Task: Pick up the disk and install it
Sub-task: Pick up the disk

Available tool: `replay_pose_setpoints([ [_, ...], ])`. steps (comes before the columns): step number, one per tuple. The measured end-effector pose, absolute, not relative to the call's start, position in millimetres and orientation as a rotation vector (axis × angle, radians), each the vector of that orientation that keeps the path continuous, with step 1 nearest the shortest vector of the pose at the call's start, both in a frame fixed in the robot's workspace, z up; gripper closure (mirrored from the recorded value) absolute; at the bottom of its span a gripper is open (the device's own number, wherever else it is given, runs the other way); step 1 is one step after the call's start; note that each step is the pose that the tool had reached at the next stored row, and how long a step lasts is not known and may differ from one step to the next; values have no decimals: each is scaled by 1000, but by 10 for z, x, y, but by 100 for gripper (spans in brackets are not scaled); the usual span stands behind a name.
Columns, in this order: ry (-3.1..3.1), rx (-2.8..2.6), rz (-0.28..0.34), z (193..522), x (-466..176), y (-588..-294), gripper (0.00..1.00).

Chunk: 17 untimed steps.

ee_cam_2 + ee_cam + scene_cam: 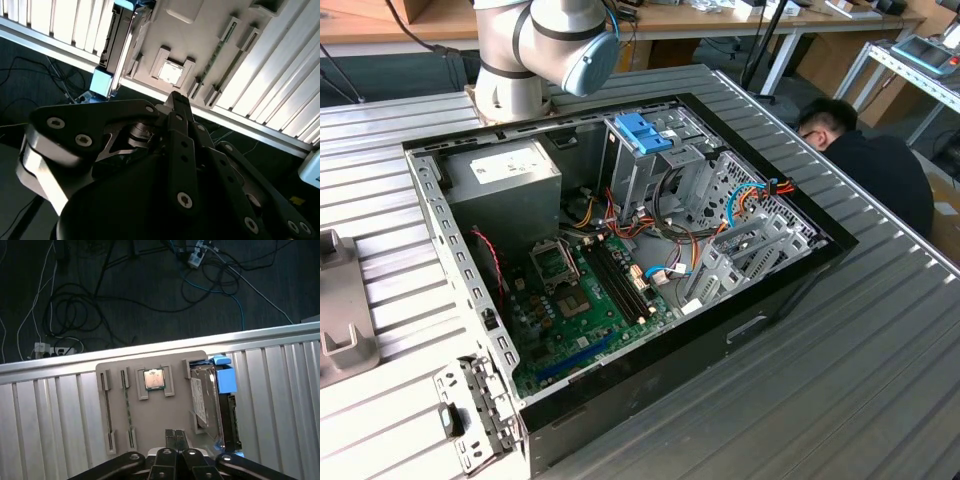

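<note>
The disk [204,396] is a grey metal drive in a light blue carrier. It stands on edge in a slot at one end of a grey fixture tray [150,415]. The second wrist view shows the disk [119,42] with its blue corner toward the table edge. My gripper [175,439] hangs above the tray, fingertips pressed together with nothing between them, over the tray's middle and to the side of the disk, not touching it. In the second wrist view my gripper [177,102] points at the tray near the square chip [170,73].
An open computer case [620,250] lies on the ribbed metal table [840,380], with a metal drive cage and its blue latch [642,132]. The tray [335,320] sits at the exterior view's left. A person [875,170] crouches at the right. Cables [75,305] lie on the floor.
</note>
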<state>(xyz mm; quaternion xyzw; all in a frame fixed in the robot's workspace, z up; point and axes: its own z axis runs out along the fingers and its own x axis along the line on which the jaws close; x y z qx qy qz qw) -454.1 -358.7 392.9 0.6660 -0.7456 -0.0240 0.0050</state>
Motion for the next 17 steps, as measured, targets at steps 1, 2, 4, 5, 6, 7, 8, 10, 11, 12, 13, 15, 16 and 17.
replay_pose_setpoints([
  [1, -2316, 2106, -75, 3929, -4541, -3587, 90],
  [2, -2295, 2128, -75, 3929, -4541, -3587, 90],
  [4, -2261, 2163, -75, 3930, -4541, -3588, 90],
  [5, -2261, 2163, -75, 3930, -4541, -3588, 90],
  [6, -2261, 2163, -75, 3930, -4541, -3587, 90],
  [7, -2261, 2163, -75, 3929, -4541, -3587, 90],
  [8, -2261, 2163, -75, 3930, -4541, -3587, 90],
  [10, -2261, 2163, -75, 3929, -4541, -3587, 83],
  [11, -2261, 2164, -75, 3929, -4541, -3587, 77],
  [12, -2260, 2164, -75, 3929, -4541, -3587, 71],
  [13, -2260, 2164, -75, 3929, -4541, -3587, 71],
  [15, -2260, 2164, -75, 3929, -4541, -3587, 64],
  [16, -2260, 2164, -75, 3929, -4541, -3587, 58],
  [17, -2260, 2164, -75, 3929, -4541, -3587, 53],
])
